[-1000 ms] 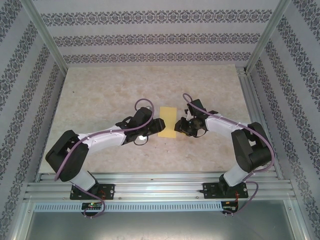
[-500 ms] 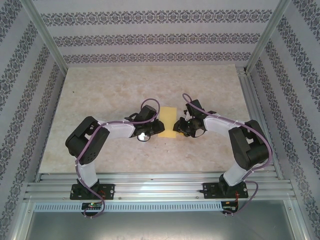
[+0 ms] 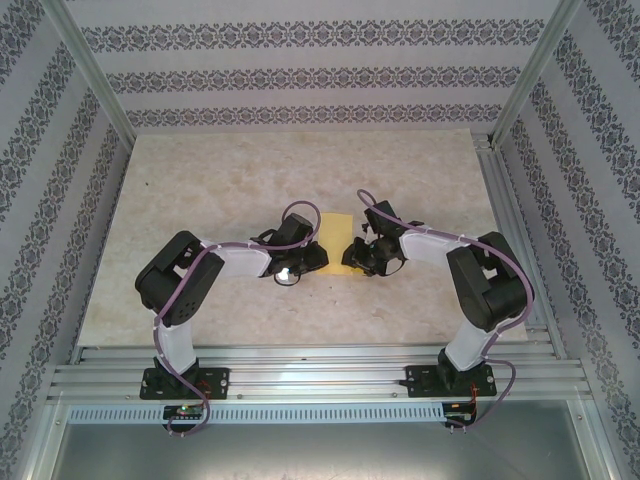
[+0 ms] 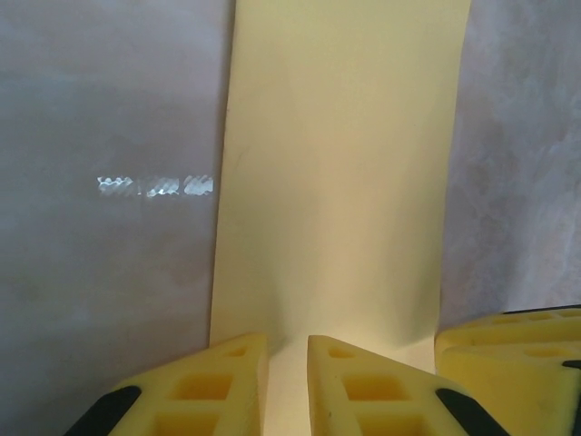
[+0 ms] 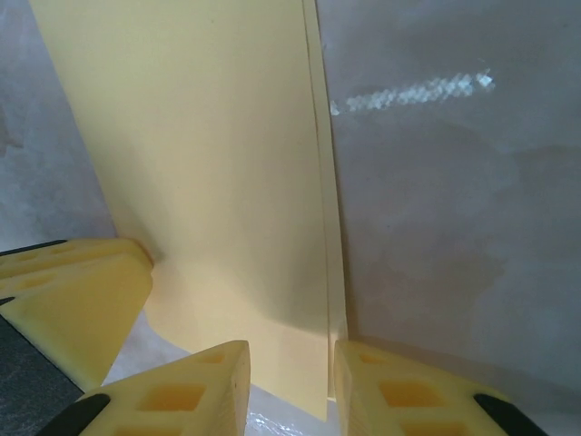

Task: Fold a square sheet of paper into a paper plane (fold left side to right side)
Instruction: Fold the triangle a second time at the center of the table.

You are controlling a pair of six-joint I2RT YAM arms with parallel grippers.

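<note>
Judging by its doubled right edge, your sheet point(image 3: 337, 232) is already folded left over right and lies as a narrow strip on the table point(image 3: 200, 190) between the arms. The left gripper point(image 4: 286, 350) and right gripper point(image 5: 290, 350) sit at its near end, jaws slightly apart, clamping nothing. You likely have all the nose and wing folds left.

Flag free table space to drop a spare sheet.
Free: table strip between yellow paper and back wall; left patch between left arm and side wall; near gap between both bases. Crowded: centre, where left pincer and right pincer flank the paper.
</note>
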